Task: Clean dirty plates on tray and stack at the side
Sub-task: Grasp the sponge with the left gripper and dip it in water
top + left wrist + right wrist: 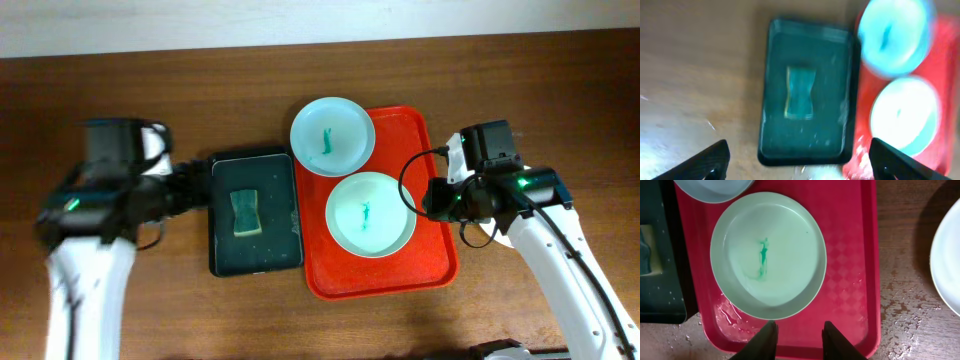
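Two pale plates with teal smears lie at the red tray (432, 262). One plate (370, 212) sits in the tray's middle. The other plate (332, 137) overlaps the tray's far left corner. In the right wrist view, the middle plate (790, 245) lies just ahead of my right gripper (800, 337). This gripper hovers over the tray's right side, its fingers a little apart with nothing between them. A third plate (947, 265) lies on the table right of the tray. My left gripper (800, 167) is wide open and empty, left of the black tray.
A black tray (255, 255) with a green sponge (244, 212) sits just left of the red tray, touching it. The wood beside the red tray's right rim looks wet. In the overhead view my right arm (560, 260) crosses the table's right side.
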Robot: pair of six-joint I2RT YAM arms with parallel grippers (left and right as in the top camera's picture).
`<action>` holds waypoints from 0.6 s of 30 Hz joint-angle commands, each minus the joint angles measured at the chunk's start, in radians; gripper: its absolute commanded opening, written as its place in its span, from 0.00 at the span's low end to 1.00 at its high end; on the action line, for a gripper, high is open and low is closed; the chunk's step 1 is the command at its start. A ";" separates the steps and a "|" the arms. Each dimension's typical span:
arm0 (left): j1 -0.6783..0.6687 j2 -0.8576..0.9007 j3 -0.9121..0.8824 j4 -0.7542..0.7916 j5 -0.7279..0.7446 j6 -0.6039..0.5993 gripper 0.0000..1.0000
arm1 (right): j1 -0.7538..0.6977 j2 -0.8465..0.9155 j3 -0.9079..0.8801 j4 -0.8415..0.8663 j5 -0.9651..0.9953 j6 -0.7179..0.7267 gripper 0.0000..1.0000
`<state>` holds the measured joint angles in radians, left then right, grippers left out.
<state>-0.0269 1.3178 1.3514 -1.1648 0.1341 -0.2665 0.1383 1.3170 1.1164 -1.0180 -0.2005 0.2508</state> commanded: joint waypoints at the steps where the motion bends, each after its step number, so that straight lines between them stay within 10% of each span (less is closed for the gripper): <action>1: -0.076 0.196 -0.098 0.036 0.008 0.040 0.73 | 0.008 -0.003 0.015 -0.005 0.001 -0.011 0.32; 18: -0.211 0.722 -0.096 0.175 -0.071 -0.039 0.00 | 0.008 -0.003 0.015 -0.025 0.002 -0.011 0.31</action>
<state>-0.2283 1.9751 1.2671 -0.9894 0.0708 -0.2840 0.1387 1.3174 1.1164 -1.0420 -0.2008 0.2501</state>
